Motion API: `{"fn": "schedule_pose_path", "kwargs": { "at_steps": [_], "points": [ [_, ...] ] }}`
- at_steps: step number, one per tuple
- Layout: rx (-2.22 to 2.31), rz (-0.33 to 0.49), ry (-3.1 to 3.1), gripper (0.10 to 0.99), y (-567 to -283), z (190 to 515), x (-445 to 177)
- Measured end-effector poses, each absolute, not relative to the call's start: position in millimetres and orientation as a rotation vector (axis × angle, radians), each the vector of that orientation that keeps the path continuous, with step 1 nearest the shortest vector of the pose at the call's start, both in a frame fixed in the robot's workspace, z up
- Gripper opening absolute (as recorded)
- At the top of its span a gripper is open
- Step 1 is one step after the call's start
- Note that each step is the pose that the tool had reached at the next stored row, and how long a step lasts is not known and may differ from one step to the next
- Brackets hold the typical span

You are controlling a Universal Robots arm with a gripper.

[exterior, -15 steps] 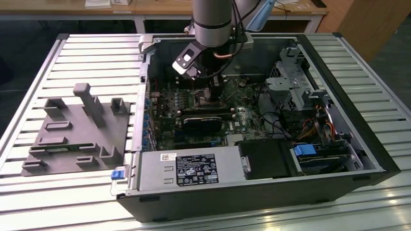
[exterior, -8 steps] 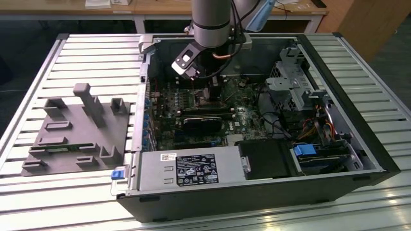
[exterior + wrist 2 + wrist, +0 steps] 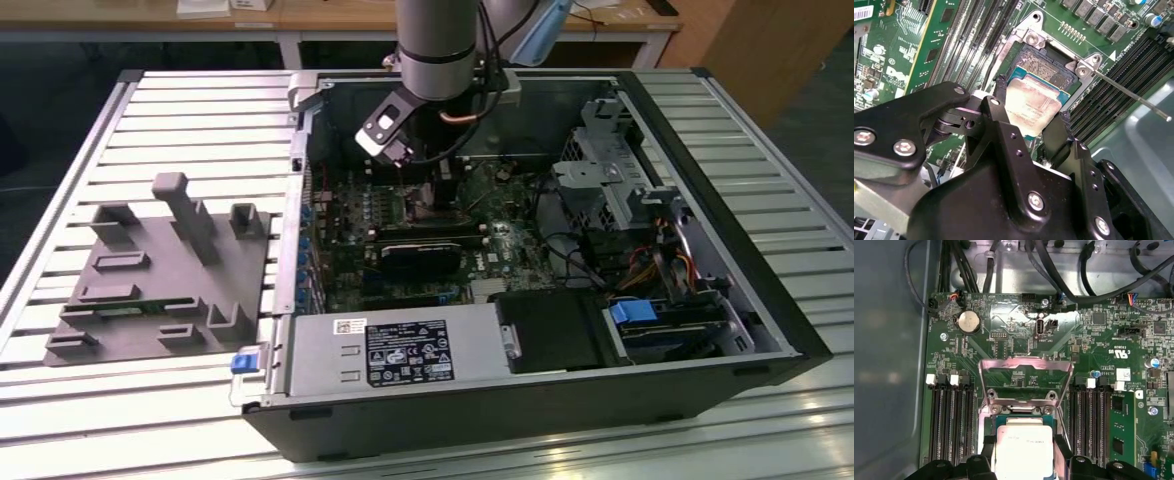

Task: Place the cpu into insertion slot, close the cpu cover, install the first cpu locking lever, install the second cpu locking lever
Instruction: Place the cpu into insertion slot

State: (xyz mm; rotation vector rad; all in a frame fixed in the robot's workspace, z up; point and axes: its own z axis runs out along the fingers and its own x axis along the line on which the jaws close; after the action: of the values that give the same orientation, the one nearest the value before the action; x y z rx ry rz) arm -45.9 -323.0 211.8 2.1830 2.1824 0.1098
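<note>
One cpu [image 3: 1031, 102] pinched in the claw [image 3: 1032, 107] over the open socket [image 3: 1049, 67].
In both wrist views the two black fingers [image 3: 995, 112] were wide apart against opposite edges of the silvery-tan chip, which sat partly over the socket on the green motherboard [image 3: 1004, 330]. Whether it touched the socket could not be told. The cpu cover [image 3: 1026, 363] stood swung up off the socket, just beside the chip. A thin locking lever [image 3: 1126, 92] stuck out free beside the socket. In the exterior view the arm reached down into the open computer case [image 3: 534, 420] on the slatted worktop [image 3: 174, 120].
</note>
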Motion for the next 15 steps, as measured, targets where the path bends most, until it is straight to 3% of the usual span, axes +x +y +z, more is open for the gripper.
{"fn": "schedule_pose_path", "kwargs": {
  "at_steps": [15],
  "points": [
    [2.188,0.11,2.178,0.537,-322.3,202.4,-51.5]
  ]
}}
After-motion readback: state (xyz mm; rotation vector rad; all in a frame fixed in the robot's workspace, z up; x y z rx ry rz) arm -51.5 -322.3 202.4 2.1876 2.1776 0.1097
